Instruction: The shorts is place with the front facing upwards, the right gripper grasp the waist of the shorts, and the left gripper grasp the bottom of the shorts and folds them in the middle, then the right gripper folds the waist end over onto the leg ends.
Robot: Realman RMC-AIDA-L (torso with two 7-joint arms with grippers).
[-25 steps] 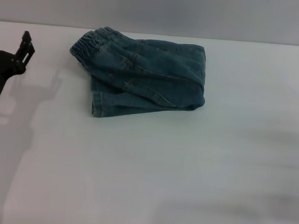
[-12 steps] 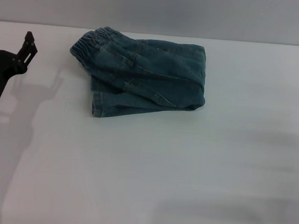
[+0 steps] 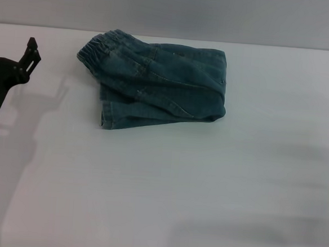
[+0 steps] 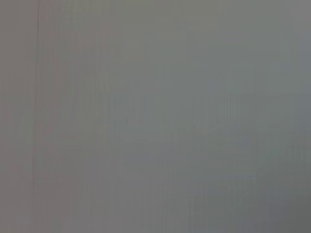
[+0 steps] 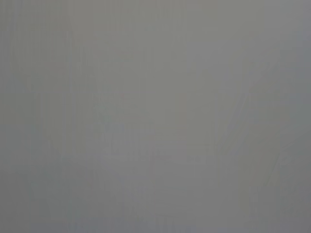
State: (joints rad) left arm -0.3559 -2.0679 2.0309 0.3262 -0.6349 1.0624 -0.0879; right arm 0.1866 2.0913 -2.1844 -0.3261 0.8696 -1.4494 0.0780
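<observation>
One pair of blue-green denim shorts [image 3: 159,83] lies folded into a compact bundle on a pale counter [image 3: 205,188], toward its far edge. The gathered elastic waistband [image 3: 102,48] sits at the bundle's far left corner, on top of the fold. The leg ends [image 3: 106,112] peek out beneath it along the bundle's near left edge, with the upper layer laid across them. The bundle's right side is a smooth rounded fold.

Well to the left of the shorts, apart from them, the left end effector [image 3: 11,44] hangs over the counter at the picture's edge. Its two black fingers are spread wide and grip nothing. A green light glows on the silver-white arm below the black wrist, and the arm's shadow falls on the counter between it and the shorts.

Only the head view shows the shorts, the counter and the left end effector. Both wrist views show nothing but a plain grey field. The right end effector appears in none of the views.
</observation>
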